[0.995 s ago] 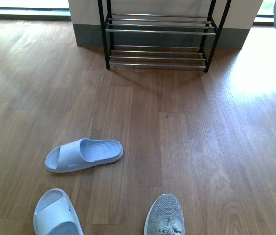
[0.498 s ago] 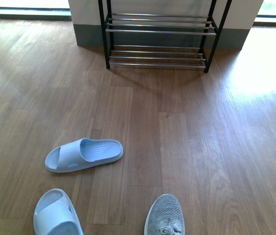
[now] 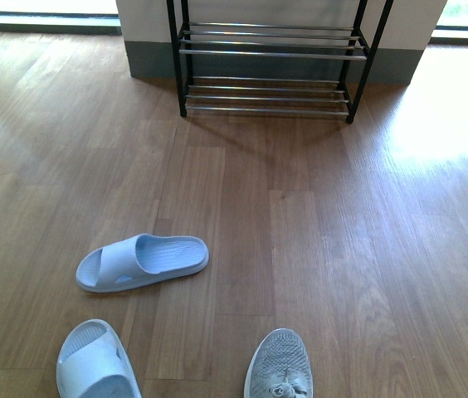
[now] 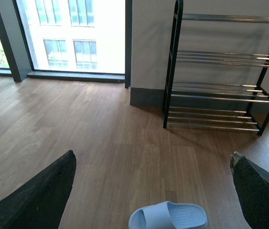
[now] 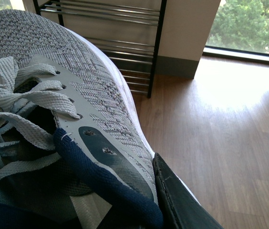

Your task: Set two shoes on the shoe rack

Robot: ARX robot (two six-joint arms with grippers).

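The right tool [image 5: 156,198] grips a grey sneaker [image 5: 77,71] up off the floor [image 3: 300,249], so I think this is the carrying step for the first shoe. The shoe rack [image 3: 269,52] stands at 12 o'clock, well apart, with no shoes. The left tool [image 4: 152,160] is wide open, holding nothing. Next, bring the sneaker forward and lay it flat on the bars [image 3: 267,87].
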